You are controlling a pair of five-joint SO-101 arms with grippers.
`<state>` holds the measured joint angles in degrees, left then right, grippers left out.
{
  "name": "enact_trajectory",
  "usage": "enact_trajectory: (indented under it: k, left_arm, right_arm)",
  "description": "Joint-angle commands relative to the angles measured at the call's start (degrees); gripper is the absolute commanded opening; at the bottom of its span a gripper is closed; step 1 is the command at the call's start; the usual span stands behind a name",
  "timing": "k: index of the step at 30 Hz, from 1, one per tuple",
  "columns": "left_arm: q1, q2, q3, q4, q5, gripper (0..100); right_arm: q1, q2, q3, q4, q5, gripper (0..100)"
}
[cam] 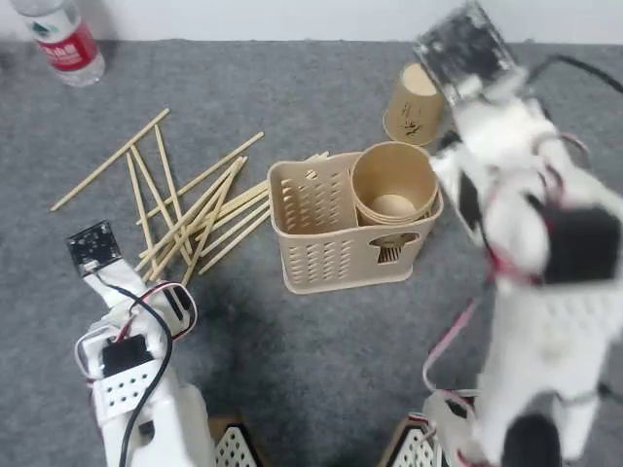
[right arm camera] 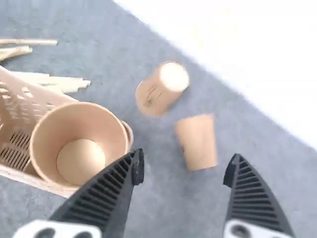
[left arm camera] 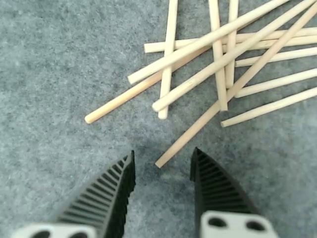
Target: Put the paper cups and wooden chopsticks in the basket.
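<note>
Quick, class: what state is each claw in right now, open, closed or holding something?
Left claw: open, empty, near the chopsticks.
Right claw: open, empty, near a loose paper cup.

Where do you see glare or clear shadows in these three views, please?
High view: a soft shadow lies on the grey mat along the near side of the basket, and there is no strong glare. Right wrist view: the pale surface beyond the mat is washed out bright behind the two loose paper cups. Left wrist view: the light is even, and the chopsticks cast only faint shadows.
</note>
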<state>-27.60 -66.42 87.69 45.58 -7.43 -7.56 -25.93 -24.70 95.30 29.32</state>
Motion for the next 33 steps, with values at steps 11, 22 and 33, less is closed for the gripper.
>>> enact_trajectory:
  k: [11, 22, 33]
  left_arm:
    - [0.09, -0.62, -0.48, -1.14, 0.18, 17]
    - [0.26, -0.62, -0.48, -1.23, 0.35, 17]
    - [0.35, -0.62, -0.40, -1.23, 0.18, 17]
  right_arm:
    - [26.68, -22.99, 48.62, -20.09, -24.00, 2.3]
    - [21.23, -36.70, 98.37, -59.82, -24.00, 1.2]
    - [19.21, -37.76, 109.98, -70.90, -23.91, 1.2]
